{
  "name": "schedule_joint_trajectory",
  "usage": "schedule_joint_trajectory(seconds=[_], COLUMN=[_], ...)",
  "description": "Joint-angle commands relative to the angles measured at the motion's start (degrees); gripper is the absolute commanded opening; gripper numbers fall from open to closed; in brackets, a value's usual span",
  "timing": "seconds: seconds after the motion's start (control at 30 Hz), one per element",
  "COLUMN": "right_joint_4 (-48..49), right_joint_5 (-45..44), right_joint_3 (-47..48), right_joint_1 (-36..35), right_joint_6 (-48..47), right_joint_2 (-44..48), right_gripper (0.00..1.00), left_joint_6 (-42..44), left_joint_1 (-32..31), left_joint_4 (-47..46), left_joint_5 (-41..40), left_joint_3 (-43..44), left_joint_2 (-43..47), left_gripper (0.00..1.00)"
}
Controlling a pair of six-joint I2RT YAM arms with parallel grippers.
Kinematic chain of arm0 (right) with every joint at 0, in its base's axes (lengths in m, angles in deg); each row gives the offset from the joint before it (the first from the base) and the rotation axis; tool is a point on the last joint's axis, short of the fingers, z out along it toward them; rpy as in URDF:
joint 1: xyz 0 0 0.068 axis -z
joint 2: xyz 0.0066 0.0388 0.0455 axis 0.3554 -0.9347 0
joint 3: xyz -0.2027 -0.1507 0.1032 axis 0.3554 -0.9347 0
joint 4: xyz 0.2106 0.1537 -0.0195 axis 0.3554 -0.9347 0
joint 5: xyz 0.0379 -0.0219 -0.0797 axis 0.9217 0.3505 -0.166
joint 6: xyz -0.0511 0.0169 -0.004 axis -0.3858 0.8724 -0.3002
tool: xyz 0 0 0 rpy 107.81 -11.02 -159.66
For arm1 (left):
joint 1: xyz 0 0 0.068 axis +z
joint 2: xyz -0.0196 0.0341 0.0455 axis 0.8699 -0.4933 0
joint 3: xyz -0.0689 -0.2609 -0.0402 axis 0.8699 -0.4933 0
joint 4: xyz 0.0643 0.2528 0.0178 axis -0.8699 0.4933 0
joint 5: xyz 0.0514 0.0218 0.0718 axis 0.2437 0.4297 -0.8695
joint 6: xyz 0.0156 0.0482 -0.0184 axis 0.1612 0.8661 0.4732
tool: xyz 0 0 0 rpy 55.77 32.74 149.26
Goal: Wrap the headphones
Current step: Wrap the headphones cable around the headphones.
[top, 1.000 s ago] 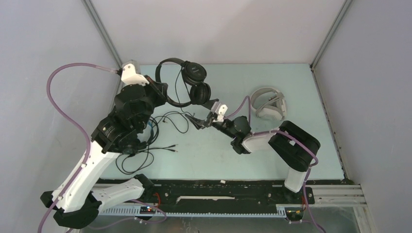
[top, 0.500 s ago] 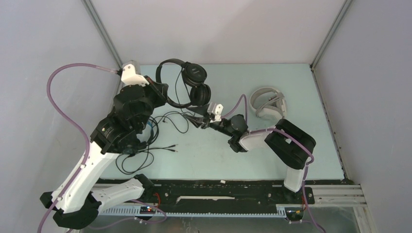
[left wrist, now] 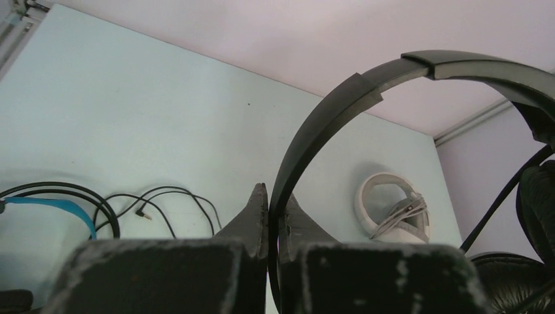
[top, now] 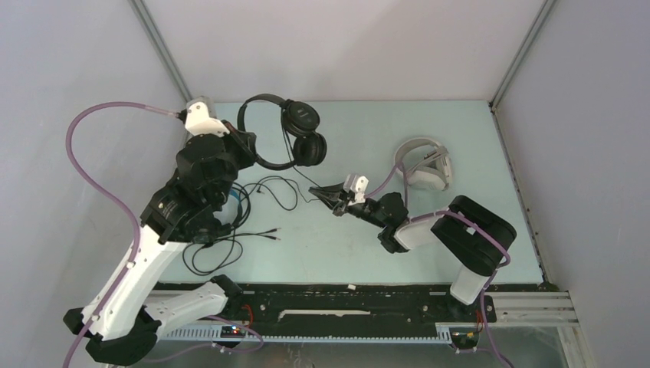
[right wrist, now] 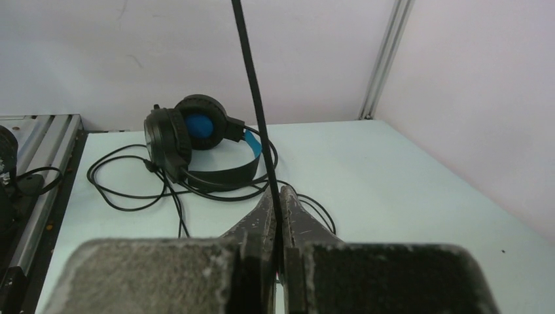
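We see a pale blue tabletop walled in on three sides. The left arm reaches toward the far left corner, and the right arm stretches leftward across the middle.

The bulkier black headset, with its blue-lined band, lies on the tabletop at the left, partly under the left arm in the top view. Its loose cables sprawl beside it.

The slim black headset hangs lifted off the tabletop at the far left, earcups dangling to the right of the arm. The white headset rests well apart from it at the far right, its pale cable bundled against it.

The left pincer is closed tight on the slim headset's band, which arcs up from between the fingers.

The right pincer is clamped on a thin black cable, which rises straight and taut from between its fingertips. We cannot tell for certain which headset that cable belongs to.
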Motion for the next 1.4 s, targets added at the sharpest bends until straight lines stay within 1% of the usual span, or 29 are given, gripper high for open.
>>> schedule_joint_trajectory(seconds=[0.0,0.13,0.23,0.33,0.43,0.53,0.6,0.67,0.73,0.83,0.87,0.93,1.03,1.1,1.17,1.27,1.37], right_joint_4=[2.3,2.3,2.3,2.3,2.1,-0.7,-6.6,-14.9,-24.5,-42.1,-49.7,-57.8,-63.3,-67.2,-69.1,-68.0,-66.0], right_joint_5=[-0.7,-0.4,-0.7,-0.6,-0.4,2.5,4.4,5.7,7.8,11.5,13.1,18.8,26.6,29.5,32.3,36.3,38.9], right_joint_3=[-1.2,-1.2,-1.2,-1.2,-1.2,-1.3,-1.2,-1.0,0.3,4.7,7.0,9.4,10.8,12.2,12.9,13.1,13.1], right_joint_1=[1.6,2.7,3.9,5.1,6.6,8.4,9.1,9.3,10.1,11.7,12.2,13.2,14.2,14.3,14.3,14.4,14.7], right_joint_6=[1.0,2.8,5.1,7.0,9.4,14.0,15.6,16.4,17.9,20.5,21.6,24.5,29.8,32.5,35.5,39.9,43.0], right_joint_2=[1.8,2.0,1.8,2.0,3.2,6.1,9.5,13.6,17.6,22.5,23.9,25.7,28.1,29.0,29.4,29.4,29.6], right_gripper=[0.0,0.0,0.0,0.0,0.0,0.0,0.0,0.0,0.0,0.0,0.0,0.0,0.0,0.0,0.0,0.0,0.0], left_joint_6=[0.2,1.4,3.7,8.8,14.7,20.7,24.3,29.7,35.3,43.3,46.4,52.8,62.2,66.9,71.7,77.7,81.9], left_joint_1=[1.5,1.8,2.3,2.5,2.5,2.6,2.6,2.6,2.6,2.6,2.5,2.5,2.0,1.7,1.5,1.4,1.0], left_joint_4=[-3.7,-0.8,-0.3,0.9,5.2,8.3,9.4,9.4,8.0,4.9,3.8,1.1,-3.5,-6.7,-9.6,-12.0,-12.1], left_joint_5=[0.0,0.3,3.9,10.5,18.7,24.2,25.6,26.1,26.3,26.6,27.8,29.9,31.6,31.9,31.7,30.1,28.6], left_joint_3=[1.0,2.5,2.8,3.7,6.2,6.2,5.4,3.6,0.9,-3.9,-5.6,-9.1,-13.5,-15.9,-18.1,-19.8,-19.6], left_joint_2=[1.9,1.7,2.4,2.3,1.2,0.9,1.0,1.6,2.3,3.2,3.5,3.9,4.9,5.2,5.2,4.3,2.7], left_gripper=[0.0,0.0,0.0,0.0,0.0,0.0,0.0,0.0,0.0,0.0,0.0,0.0,0.0,0.0,0.0,0.0,0.0])
